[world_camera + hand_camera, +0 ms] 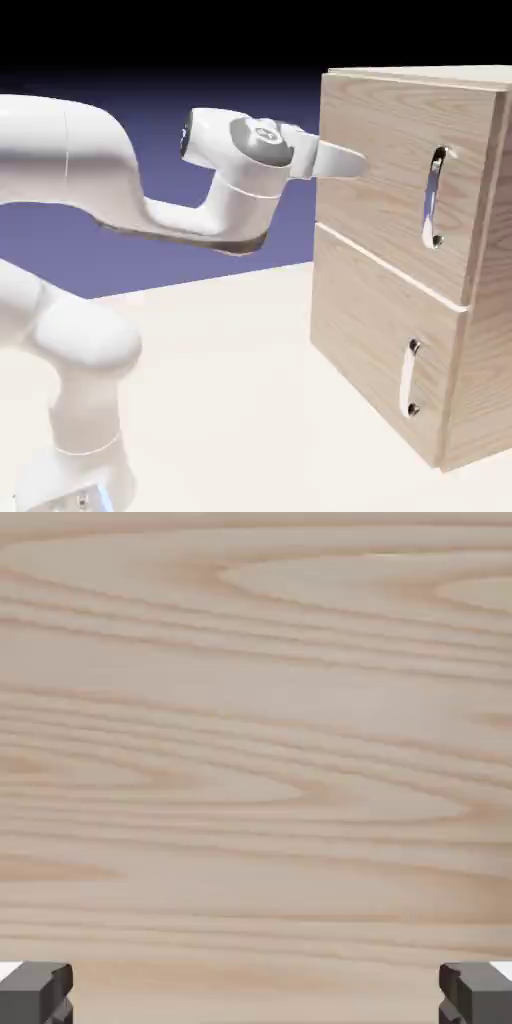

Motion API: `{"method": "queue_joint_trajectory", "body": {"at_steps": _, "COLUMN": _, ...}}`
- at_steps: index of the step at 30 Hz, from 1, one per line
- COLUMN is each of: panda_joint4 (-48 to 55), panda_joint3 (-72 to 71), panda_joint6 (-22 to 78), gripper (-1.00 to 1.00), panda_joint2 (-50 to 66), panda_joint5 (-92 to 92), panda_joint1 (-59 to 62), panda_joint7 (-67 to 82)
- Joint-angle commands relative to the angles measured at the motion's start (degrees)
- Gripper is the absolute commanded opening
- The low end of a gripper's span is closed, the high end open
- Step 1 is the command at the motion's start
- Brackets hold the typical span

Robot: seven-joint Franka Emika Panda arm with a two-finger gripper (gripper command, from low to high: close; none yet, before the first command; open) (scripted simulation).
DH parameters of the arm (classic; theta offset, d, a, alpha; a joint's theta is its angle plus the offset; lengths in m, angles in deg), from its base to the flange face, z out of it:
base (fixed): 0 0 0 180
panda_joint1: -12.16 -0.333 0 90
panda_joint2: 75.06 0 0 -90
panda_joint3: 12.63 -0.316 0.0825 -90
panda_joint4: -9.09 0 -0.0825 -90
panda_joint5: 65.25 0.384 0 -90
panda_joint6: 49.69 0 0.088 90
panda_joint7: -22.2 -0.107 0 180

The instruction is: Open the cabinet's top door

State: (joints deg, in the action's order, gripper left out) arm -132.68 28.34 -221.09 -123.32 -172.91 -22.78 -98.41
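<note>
Wood grain of top door (256, 742) filling hand view, handle unseen there, pincer (256, 994) wide open, empty

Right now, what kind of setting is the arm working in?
Likely a rendered simulation, not a real room: a wood-grain cabinet with two silver-handled doors sits on a bare pale table against a flat blue-violet backdrop.

Hidden from you: top door (256, 712) handle, outside the hand view; wood fills everything ahead of the gripper (256, 997).
</note>
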Motion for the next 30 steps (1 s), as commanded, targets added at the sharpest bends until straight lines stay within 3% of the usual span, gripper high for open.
{"method": "queue_joint_trajectory", "body": {"at_steps": 1, "panda_joint4": 0.4, "panda_joint3": 0.9, "panda_joint6": 0.1, "gripper": 1.00, "panda_joint2": -0.4, "panda_joint5": -2.5, "panda_joint1": -0.8, "panda_joint7": -1.8}}
{"method": "queue_joint_trajectory", "body": {"at_steps": 23, "panda_joint4": 10.2, "panda_joint3": 21.8, "panda_joint6": 1.4, "gripper": 1.00, "panda_joint2": -8.3, "panda_joint5": -57.3, "panda_joint1": -18.2, "panda_joint7": -41.6}}
{"method": "queue_joint_trajectory", "body": {"at_steps": 30, "panda_joint4": 17.6, "panda_joint3": 27.8, "panda_joint6": 3.0, "gripper": 1.00, "panda_joint2": -5.2, "panda_joint5": -58.3, "panda_joint1": -28.5, "panda_joint7": -42.2}}
